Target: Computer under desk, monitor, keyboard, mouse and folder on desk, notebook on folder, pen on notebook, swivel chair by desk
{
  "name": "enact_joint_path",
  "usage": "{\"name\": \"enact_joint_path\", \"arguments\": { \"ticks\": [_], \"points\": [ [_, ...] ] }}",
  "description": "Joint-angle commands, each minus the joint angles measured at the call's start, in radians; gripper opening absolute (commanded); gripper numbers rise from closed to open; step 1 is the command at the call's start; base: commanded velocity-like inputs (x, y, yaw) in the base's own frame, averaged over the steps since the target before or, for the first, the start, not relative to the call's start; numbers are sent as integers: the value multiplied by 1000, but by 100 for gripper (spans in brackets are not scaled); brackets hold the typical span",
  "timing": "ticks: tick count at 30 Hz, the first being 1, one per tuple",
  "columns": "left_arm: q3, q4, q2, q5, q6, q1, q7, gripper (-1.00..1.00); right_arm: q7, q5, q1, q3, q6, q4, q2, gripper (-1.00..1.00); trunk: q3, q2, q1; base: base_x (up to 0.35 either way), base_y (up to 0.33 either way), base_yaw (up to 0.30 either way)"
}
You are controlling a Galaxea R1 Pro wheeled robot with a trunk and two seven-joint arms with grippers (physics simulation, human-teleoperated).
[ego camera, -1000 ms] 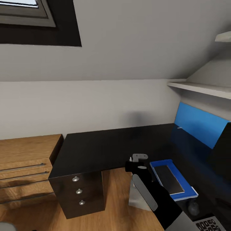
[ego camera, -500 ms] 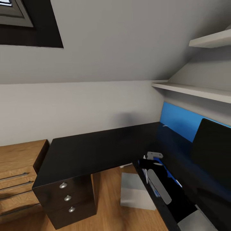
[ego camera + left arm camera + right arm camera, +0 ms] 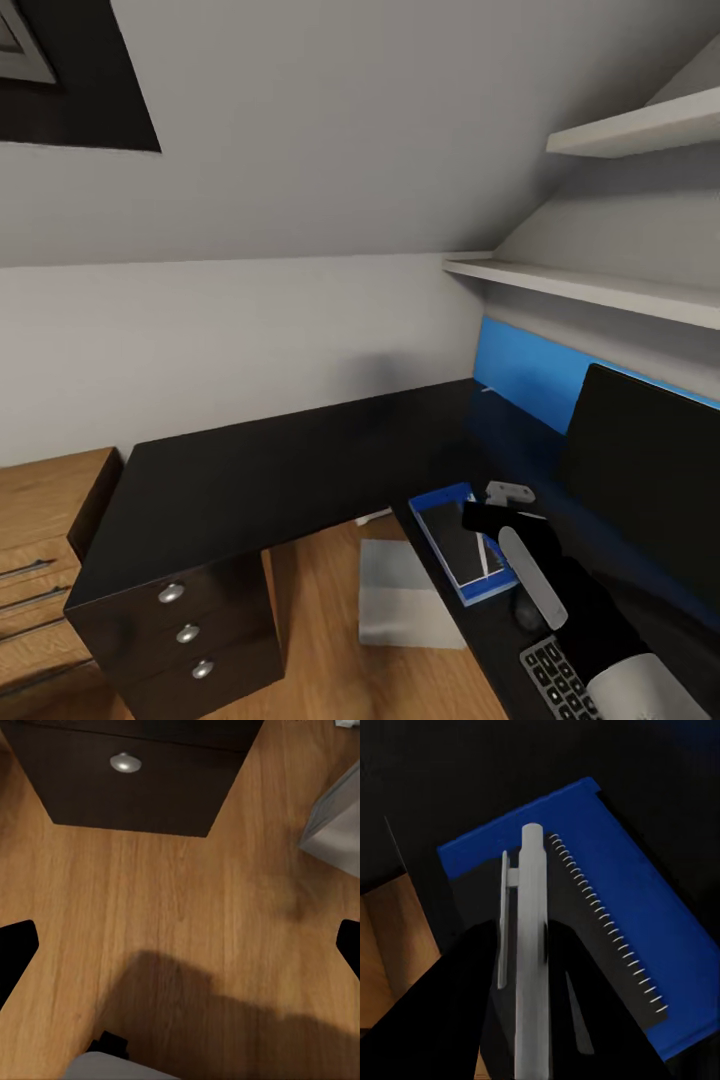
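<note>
From the head camera, looks down on the black desk point(image 3: 280, 470), with its drawer unit point(image 3: 185, 640) at the near left corner and a wooden dresser point(image 3: 40, 520) just beside that. Finds the computer point(image 3: 405, 595) standing on the wooden floor point(image 3: 310, 640) under the desk, in the inner corner of the L. Sees the monitor point(image 3: 650, 470) upright on the right wing of the desk, in front of a blue wall panel point(image 3: 520, 375) and below two white shelves point(image 3: 600, 285). Places the folder point(image 3: 440, 500) flat near the desk's inner edge, with the notebook, a dark grey rectangle point(image 3: 455, 540), lying on it. Makes out the mouse point(image 3: 525, 610) as a dim dark lump just beside the folder, and the keyboard point(image 3: 555, 680) near it at the picture's lower edge. Shows the right gripper point(image 3: 500, 515) above the notebook's far end with the pen point(image 3: 510, 491) sticking out of it. From the left wrist camera, looks at bare floor point(image 3: 172, 892), a drawer front with a round knob point(image 3: 125, 763) and a corner of the computer point(image 3: 337, 825); has the left gripper point(image 3: 180, 952) spread wide, fingertips point(image 3: 15, 952) at opposite edges, with nothing between them. From the right wrist camera, has the right gripper point(image 3: 526, 937) pinching the pen point(image 3: 529, 885) lengthwise between its black fingers point(image 3: 472, 967), above the notebook point(image 3: 645, 922) and its row of white spiral coils point(image 3: 607, 922), without visibly touching it
</note>
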Motion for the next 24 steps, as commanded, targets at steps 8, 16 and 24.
{"name": "enact_joint_path", "arguments": {
  "ticks": [8,16,24],
  "points": [
    [1,-1,0,7,-4,0,0,100,86,32,-3,6,-6,85,-1,-100,-1,-1,0,170,0,-2],
    [1,-1,0,6,-7,0,-1,100,99,40,-4,8,-22,95,1,-100,-1,-1,0,161,0,0],
    [0,-1,0,7,-6,0,-2,100,100,61,-4,9,-52,117,2,-100,-1,-1,0,110,0,0]
  ]
}}
